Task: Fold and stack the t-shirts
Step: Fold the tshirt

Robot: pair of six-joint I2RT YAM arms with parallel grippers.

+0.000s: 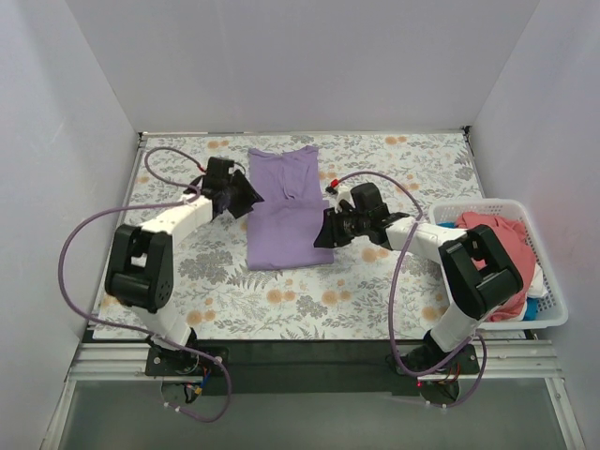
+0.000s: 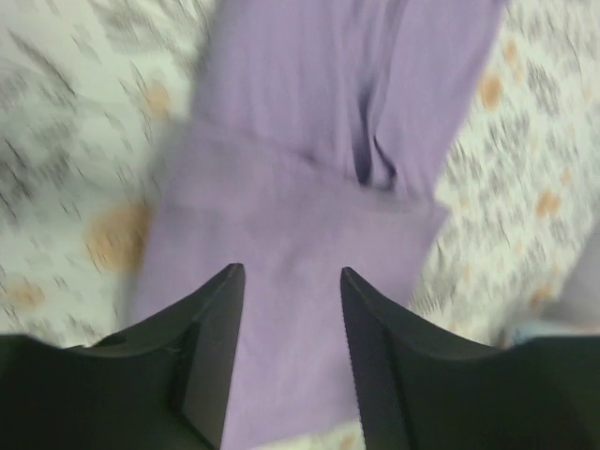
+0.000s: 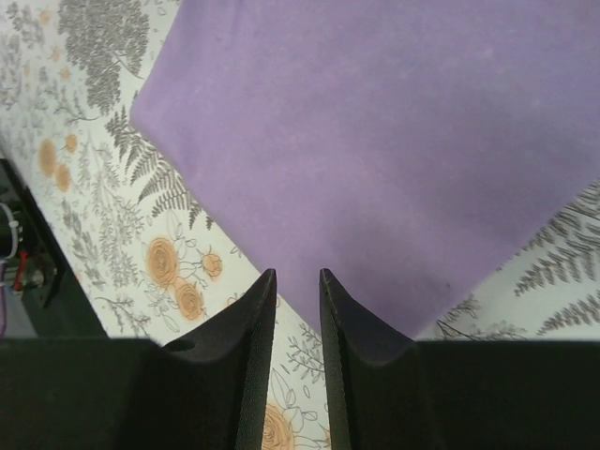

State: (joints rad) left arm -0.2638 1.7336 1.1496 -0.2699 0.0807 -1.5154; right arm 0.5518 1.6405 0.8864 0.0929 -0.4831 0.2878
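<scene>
The lavender t-shirt (image 1: 284, 208) lies flat on the floral tablecloth, partly folded into a broad rectangle running from back to front. My left gripper (image 1: 246, 199) hovers at its left edge, open and empty; in the left wrist view the lavender cloth (image 2: 309, 178) fills the space past my fingers (image 2: 211, 328). My right gripper (image 1: 322, 230) sits at the shirt's right edge, jaws a narrow gap apart with nothing between them; the lavender cloth (image 3: 394, 141) lies just beyond. A coral-pink shirt (image 1: 502, 246) lies heaped in the basket, with white and blue cloth beside it.
A white slatted basket (image 1: 551, 298) stands at the table's right edge. The floral tablecloth (image 1: 281, 300) covers the table. White walls close in the back and both sides. Purple cables loop from both arms.
</scene>
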